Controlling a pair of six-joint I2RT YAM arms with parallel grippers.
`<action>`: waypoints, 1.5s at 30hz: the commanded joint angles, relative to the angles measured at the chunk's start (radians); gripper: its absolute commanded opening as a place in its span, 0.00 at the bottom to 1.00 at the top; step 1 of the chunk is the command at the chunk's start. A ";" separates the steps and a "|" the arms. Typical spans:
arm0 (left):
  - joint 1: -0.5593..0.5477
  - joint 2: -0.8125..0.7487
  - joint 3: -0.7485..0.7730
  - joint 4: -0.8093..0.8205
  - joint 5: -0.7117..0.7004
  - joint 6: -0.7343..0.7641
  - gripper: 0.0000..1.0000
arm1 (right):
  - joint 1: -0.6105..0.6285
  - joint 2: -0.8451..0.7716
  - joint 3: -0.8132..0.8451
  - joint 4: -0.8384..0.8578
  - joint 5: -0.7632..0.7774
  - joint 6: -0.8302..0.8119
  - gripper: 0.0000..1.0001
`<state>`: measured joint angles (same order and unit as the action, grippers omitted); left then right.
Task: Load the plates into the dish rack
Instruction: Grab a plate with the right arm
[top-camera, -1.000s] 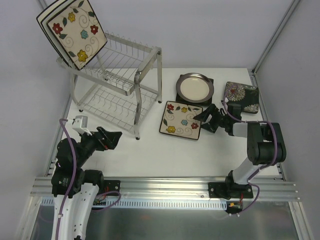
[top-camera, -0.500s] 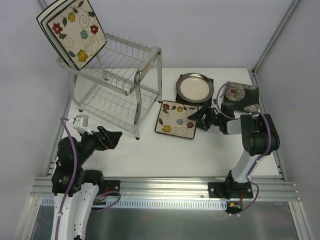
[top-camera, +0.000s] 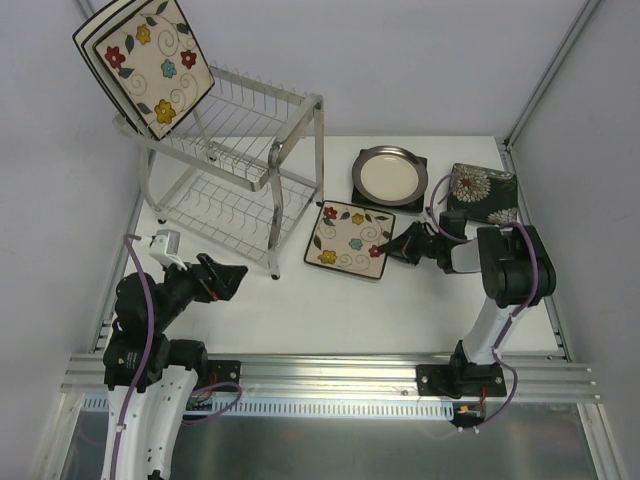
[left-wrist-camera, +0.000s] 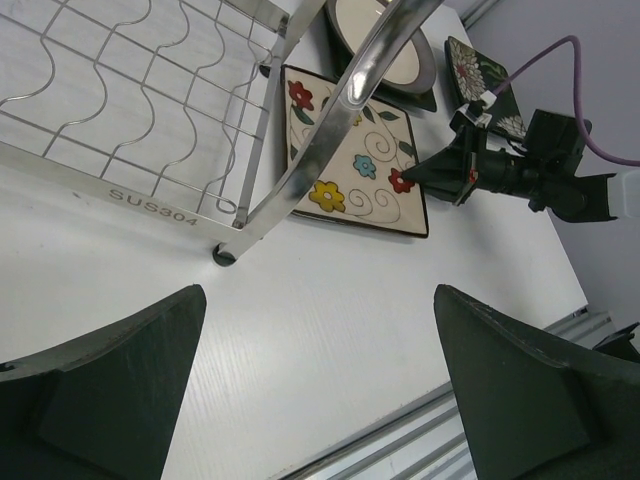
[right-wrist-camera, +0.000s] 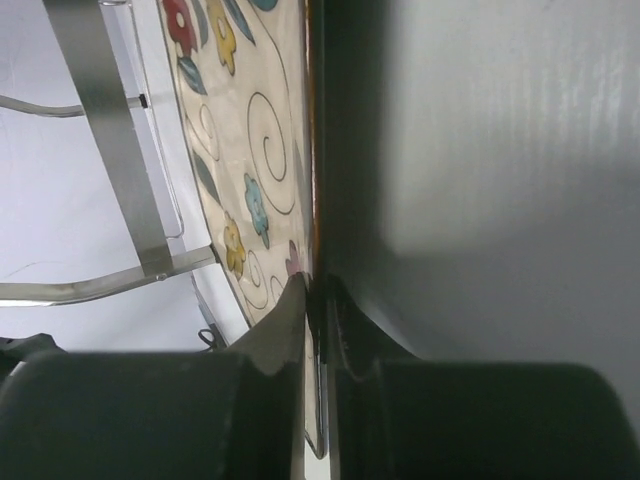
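Top external view: the rack (top-camera: 235, 170) stands well to the left of the right gripper (top-camera: 385, 250), on the far side of the plate it grips. Three racked plates (top-camera: 150, 65) lean at the rack's far upper corner, farthest from both tools. A floral plate (top-camera: 348, 238) lies on the table (top-camera: 330, 310) directly in front of the right fingertips, its far edge near the rack's front post. The round plate (top-camera: 390, 175) sits just ahead and to the side of that gripper, and a dark plate (top-camera: 482, 192) lies close beside its wrist.

In the right wrist view the right jaws are pinched together on the floral plate's near rim, a thin bite at one edge only. The left gripper (left-wrist-camera: 320, 380) hangs with fingers wide apart and nothing between them, pointing right, past the rack's front post.

The step in hand looks like lifting this plate for the rack. With so little rim held, it will likely pivot, so raise the held edge slowly and let the far edge drag until the plate stands. Then swing wide of the post and lower it edge first into a free slot. Keep clear of the round plate on the way up.
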<state>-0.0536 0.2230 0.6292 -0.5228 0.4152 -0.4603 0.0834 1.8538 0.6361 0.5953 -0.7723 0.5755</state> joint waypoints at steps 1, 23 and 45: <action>-0.009 0.012 0.021 0.006 0.052 -0.011 0.99 | 0.006 -0.050 -0.027 -0.052 0.038 -0.034 0.01; -0.043 0.085 -0.046 0.141 0.283 -0.287 0.99 | -0.007 -0.544 0.082 -0.543 0.004 -0.160 0.00; -0.416 0.309 -0.017 0.296 -0.030 -0.377 0.99 | -0.030 -0.881 0.178 -0.735 -0.163 -0.135 0.01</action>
<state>-0.4152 0.5060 0.5735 -0.2928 0.5018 -0.8204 0.0601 1.0626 0.7174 -0.2253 -0.7444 0.3824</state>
